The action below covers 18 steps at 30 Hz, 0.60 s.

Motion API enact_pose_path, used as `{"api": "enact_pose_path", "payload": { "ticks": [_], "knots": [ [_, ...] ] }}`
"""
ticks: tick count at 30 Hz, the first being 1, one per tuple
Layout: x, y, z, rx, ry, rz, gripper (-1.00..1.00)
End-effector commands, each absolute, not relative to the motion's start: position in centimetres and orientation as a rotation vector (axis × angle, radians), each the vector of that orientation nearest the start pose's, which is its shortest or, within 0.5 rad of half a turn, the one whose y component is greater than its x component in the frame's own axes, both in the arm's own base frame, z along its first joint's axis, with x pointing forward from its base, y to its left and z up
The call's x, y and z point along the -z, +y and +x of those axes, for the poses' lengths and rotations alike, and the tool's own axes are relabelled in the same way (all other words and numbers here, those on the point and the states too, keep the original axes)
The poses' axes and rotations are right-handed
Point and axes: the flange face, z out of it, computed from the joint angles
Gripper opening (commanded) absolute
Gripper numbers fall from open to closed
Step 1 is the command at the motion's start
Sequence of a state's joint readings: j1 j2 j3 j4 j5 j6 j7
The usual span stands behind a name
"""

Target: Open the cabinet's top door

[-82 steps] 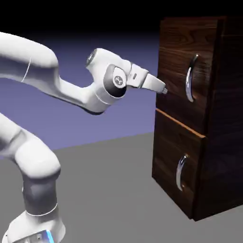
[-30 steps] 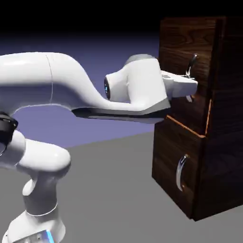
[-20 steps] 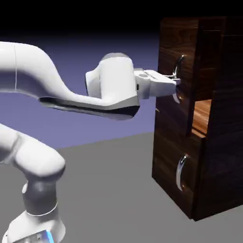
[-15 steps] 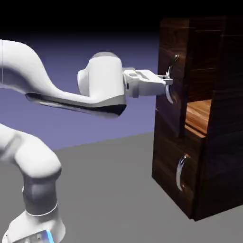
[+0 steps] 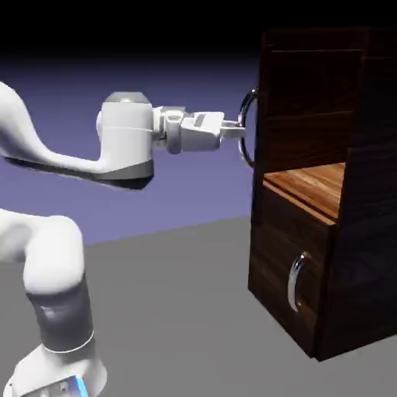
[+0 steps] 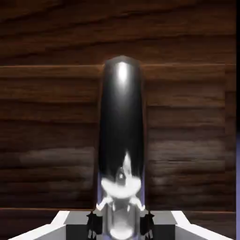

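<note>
Clearly, most of the job is done: the top door [image 5: 260, 136] stands well open, turned so far out that the exterior view shows it nearly edge-on. It is on the exterior view's left of the upper opening of the cabinet [image 5: 372, 240], and I can see straight inside to the lighter wooden floor [image 5: 310, 181] of that compartment. Below it, the lower front [image 5: 283, 233] sits closed, its own handle [image 5: 293, 283] untouched, which is right for this task.

My gripper [image 5: 241, 132] is clamped on the long curved handle [image 6: 122, 112] of the top door. From the hand camera I see a fingertip at either side of the metal, with the door's wood grain filling most of the view behind.

What remains, as I judge it, is small: perhaps a little more swing if a wider opening is wanted, then letting go and backing off. I can't tell from here whether the door is at its stop. If I pull on, I'd follow the hinge's arc, since a straight tug could make the fingers slip along the smooth curve or twist on it.
</note>
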<state>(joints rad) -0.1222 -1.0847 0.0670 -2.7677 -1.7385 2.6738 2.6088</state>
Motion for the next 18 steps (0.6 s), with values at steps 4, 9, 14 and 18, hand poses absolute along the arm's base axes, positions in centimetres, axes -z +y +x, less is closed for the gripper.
{"api": "enact_pose_path", "payload": {
  "ticks": [4, 9, 14, 18],
  "knots": [
    [-57.0, 3.8, 27.7, 2.141, 1.396, -1.631, -1.0],
    [-57.0, 7.0, 26.5, 2.202, 1.528, -1.587, -1.0],
    [-57.0, 10.7, 25.6, 2.268, 1.679, -1.527, -1.0],
    [-57.0, 14.0, 25.2, 2.319, 1.811, -1.469, -1.0]
  ]
}}
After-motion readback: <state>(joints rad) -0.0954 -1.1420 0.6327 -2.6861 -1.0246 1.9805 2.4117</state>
